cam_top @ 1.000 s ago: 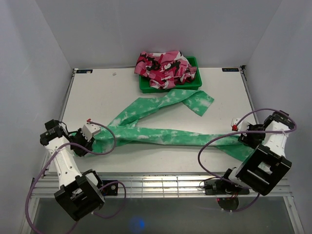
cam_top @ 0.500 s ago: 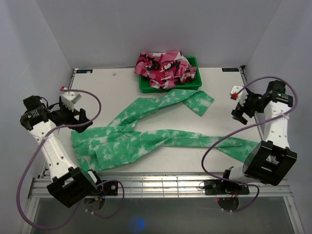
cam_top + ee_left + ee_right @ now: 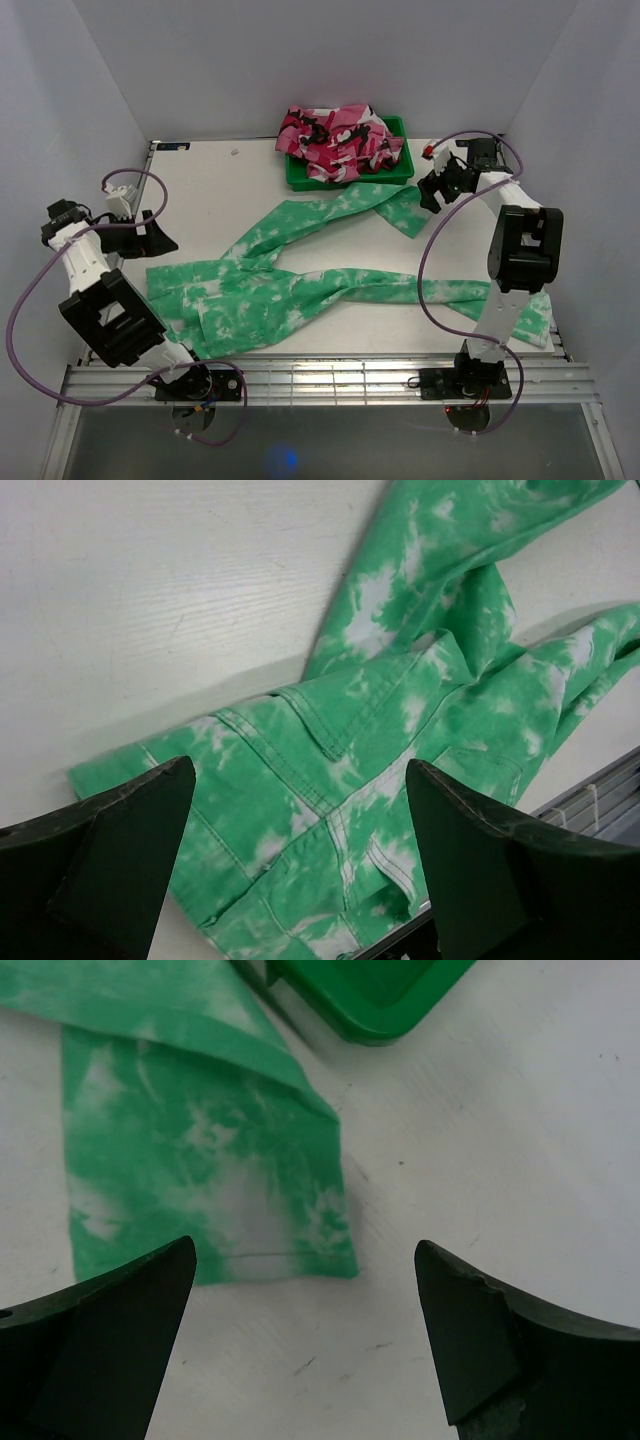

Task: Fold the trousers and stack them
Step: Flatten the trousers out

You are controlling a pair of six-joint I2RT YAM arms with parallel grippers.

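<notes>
Across the middle of the frame the trousers (image 3: 300,285) sprawl flat, legs splayed. They look soft, light and limp, best pinched at waistband or hem. The left gripper (image 3: 158,238) and right gripper (image 3: 439,194) both gape wide, holding nothing.

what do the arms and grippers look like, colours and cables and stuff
The left arm and right arm have white links joined by boxy black joint housings. A purple cable loops loosely along each arm. The left gripper and right gripper each have two broad, wedge-shaped matte black fingers, slightly scuffed at the edges.
</notes>
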